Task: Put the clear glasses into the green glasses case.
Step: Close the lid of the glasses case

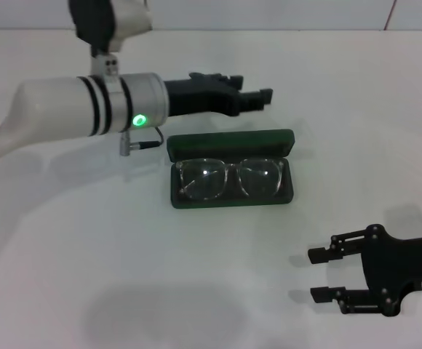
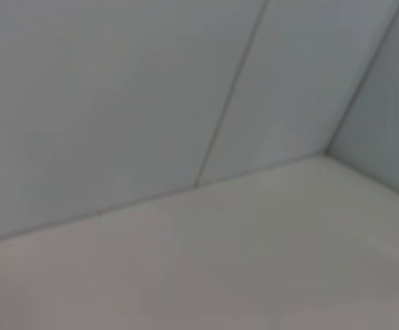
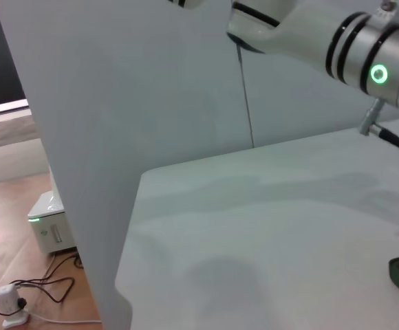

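Glasses point(image 1: 229, 177) are seen lying in open case point(image 1: 231, 195); placing judged done. L gripper point(image 1: 258, 97) hovers behind lid, spread, empty; lid-closing likely next. R gripper point(image 1: 320, 275) is parked near, spread.

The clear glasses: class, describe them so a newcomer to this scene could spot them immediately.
Start at the white table and find the open green glasses case near its middle, just in front of the left hand. The clear glasses lie inside it, lenses side by side. Their transparent frame is the only see-through thing there.
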Robot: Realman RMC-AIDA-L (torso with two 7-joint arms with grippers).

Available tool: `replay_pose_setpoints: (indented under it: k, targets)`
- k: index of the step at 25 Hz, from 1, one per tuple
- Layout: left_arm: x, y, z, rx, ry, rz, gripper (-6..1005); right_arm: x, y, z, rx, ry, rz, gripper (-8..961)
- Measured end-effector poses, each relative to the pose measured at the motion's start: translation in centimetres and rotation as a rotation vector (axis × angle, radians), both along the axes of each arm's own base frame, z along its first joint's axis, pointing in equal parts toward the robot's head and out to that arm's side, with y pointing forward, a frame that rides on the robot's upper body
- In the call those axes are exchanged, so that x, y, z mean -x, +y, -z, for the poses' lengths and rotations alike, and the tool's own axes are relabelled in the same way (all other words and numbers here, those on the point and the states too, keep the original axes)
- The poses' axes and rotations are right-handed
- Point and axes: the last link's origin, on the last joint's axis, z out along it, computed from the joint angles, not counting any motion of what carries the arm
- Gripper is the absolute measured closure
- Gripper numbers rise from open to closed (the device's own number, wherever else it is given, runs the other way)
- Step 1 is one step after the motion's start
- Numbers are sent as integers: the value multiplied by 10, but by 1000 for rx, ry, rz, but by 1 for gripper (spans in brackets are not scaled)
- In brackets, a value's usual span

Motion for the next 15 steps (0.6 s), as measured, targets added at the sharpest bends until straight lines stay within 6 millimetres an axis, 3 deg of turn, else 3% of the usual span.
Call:
replay_pose_setpoints:
  k: [5,15]
  targets:
    - [0,-9,10,51,42,5,303,-1,-1,-1,3,0,-4,448]
    - [14,-34,11,73,37,29,303,0,2,-5,-5,0,-8,447]
